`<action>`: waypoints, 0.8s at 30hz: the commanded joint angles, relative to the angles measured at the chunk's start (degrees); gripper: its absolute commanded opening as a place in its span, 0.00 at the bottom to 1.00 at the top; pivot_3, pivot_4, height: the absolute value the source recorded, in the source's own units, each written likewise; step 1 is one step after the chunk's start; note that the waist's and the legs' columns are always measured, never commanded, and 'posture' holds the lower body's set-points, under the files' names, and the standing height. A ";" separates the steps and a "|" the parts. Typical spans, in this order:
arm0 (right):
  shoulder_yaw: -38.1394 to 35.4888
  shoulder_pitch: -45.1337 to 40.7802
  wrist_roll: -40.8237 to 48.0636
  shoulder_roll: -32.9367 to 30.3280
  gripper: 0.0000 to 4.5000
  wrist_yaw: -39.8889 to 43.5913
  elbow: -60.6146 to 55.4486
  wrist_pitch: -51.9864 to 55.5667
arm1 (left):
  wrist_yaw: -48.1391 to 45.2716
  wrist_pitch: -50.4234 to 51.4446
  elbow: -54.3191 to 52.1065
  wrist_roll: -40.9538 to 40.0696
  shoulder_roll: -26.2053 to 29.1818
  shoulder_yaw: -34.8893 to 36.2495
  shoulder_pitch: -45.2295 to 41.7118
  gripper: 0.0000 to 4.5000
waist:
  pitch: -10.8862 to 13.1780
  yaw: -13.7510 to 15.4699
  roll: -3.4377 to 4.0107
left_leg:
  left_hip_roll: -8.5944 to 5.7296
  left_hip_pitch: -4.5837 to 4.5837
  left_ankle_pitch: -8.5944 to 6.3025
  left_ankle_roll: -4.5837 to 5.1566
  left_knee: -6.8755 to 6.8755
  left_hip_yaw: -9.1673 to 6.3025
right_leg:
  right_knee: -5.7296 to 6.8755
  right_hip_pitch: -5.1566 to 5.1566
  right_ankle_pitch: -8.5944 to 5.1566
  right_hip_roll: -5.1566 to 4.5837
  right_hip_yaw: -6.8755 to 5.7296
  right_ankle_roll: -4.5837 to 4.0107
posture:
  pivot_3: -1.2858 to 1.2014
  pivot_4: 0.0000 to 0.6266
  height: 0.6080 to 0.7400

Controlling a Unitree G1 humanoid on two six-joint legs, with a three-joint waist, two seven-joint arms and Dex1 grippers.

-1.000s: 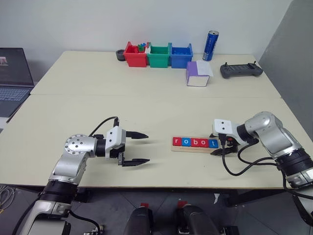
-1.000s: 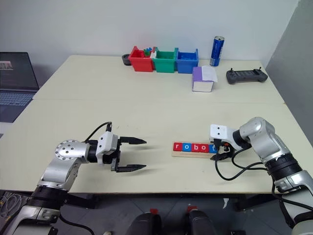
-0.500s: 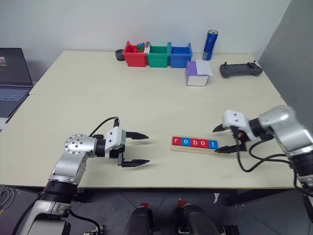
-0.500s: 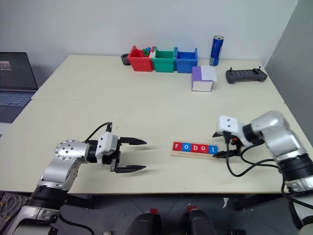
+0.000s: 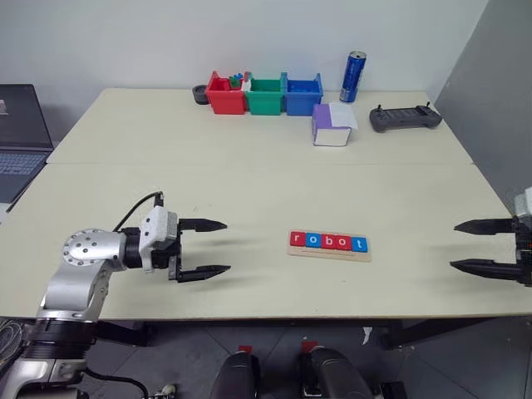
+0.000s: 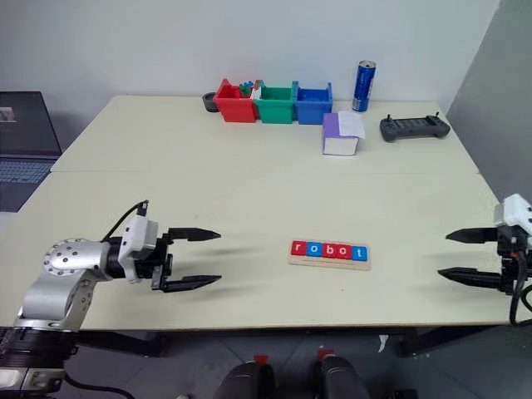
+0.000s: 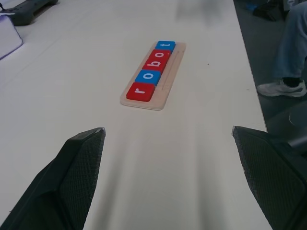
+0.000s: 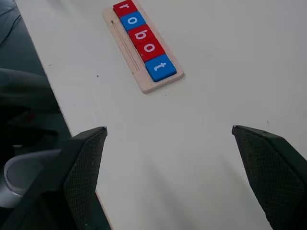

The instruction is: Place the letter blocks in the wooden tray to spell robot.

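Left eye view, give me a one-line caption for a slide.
Five letter blocks spell "robot" in the wooden tray, with the left gripper and right gripper open on either side.

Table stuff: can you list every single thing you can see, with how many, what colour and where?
Square letter blocks: five, red, blue, red, red, blue, spelling robot in the tray.
Pale wooden tray: one, near the table's front, between the grippers.
Plastic bins: three, red, green, blue, side by side at the far edge.
Small dark round dish: one, left of the red bin.
Blue drink can: one, upright, right of the bins.
Purple and white box: one, in front of the can.
Dark grey handheld controller: one, far right.
Laptop: one, dark, beyond the table's left edge.
Cream table: one.
Person's leg and shoe: beside the table.
Left gripper: black fingers, open, empty.
Right gripper: black fingers, open, empty.
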 commanded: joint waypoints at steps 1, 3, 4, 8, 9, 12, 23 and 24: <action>0.30 -1.64 2.23 -0.67 0.99 -0.23 -1.23 -0.34 | 0.86 1.03 -1.33 -0.67 1.01 1.56 -0.78 1.00 | 0.00 0.03 0.00 | -0.01 0.00 0.00 0.00 0.00 0.00 | 0.00 0.00 0.00 0.00 0.00 0.00 | 0.52 0.24 1.00; 1.65 -2.69 2.30 -0.56 0.99 -1.02 -0.67 -0.55 | 1.32 1.70 -1.27 -0.74 0.84 1.44 -0.94 1.00 | 0.00 0.07 0.00 | -0.02 -0.04 0.00 0.00 0.00 0.00 | -0.01 -0.01 0.00 0.00 0.01 0.00 | 0.52 0.24 1.00; 2.08 -2.95 2.38 -0.60 0.99 -1.23 -0.49 -0.66 | 1.35 2.01 -1.27 -0.90 0.74 1.43 -1.02 1.00 | 0.00 0.12 0.00 | -0.02 -0.06 0.00 0.00 0.00 0.00 | -0.02 -0.02 0.00 0.00 0.02 0.00 | 0.52 0.24 1.00; 3.68 -4.50 2.53 -0.92 0.99 -1.31 0.78 -1.51 | 3.41 4.66 -3.28 -2.13 -0.07 1.74 -1.24 1.00 | 0.00 0.22 0.00 | -0.04 -0.13 0.00 0.00 -0.01 -0.01 | -0.08 -0.03 -0.01 -0.01 0.03 0.00 | 0.52 0.24 1.00; 4.05 -4.86 2.35 -1.06 0.99 -1.34 1.15 -1.75 | 4.06 5.43 -3.70 -2.24 -0.09 1.82 -1.20 1.00 | 0.00 0.25 -0.01 | -0.04 -0.13 -0.01 0.00 -0.01 -0.01 | -0.10 -0.03 -0.01 -0.01 0.03 0.00 | 0.52 0.24 1.00; 4.91 -5.58 1.93 -1.25 0.99 -1.41 2.06 -2.44 | 4.75 5.59 -4.11 -1.42 0.16 1.65 -0.50 1.00 | 0.00 0.23 0.00 | -0.06 -0.13 0.00 0.00 -0.01 -0.01 | -0.11 -0.02 -0.01 -0.02 0.03 0.00 | 0.52 0.24 1.00; 7.20 -7.30 1.55 -1.97 0.99 -1.34 4.21 -4.30 | 7.30 5.29 -6.01 0.61 0.72 1.23 0.87 1.00 | 0.00 0.22 0.00 | -0.05 -0.11 0.00 0.00 -0.01 -0.01 | -0.09 -0.02 -0.01 -0.01 0.03 0.00 | 0.52 0.24 1.00; 7.35 -7.44 1.55 -1.98 0.99 -1.33 4.32 -4.40 | 7.28 5.37 -6.19 0.50 0.68 1.23 0.95 1.00 | 0.00 0.22 0.00 | -0.05 -0.12 0.00 0.00 -0.01 -0.01 | -0.09 -0.02 -0.01 -0.01 0.03 0.00 | 0.52 0.24 1.00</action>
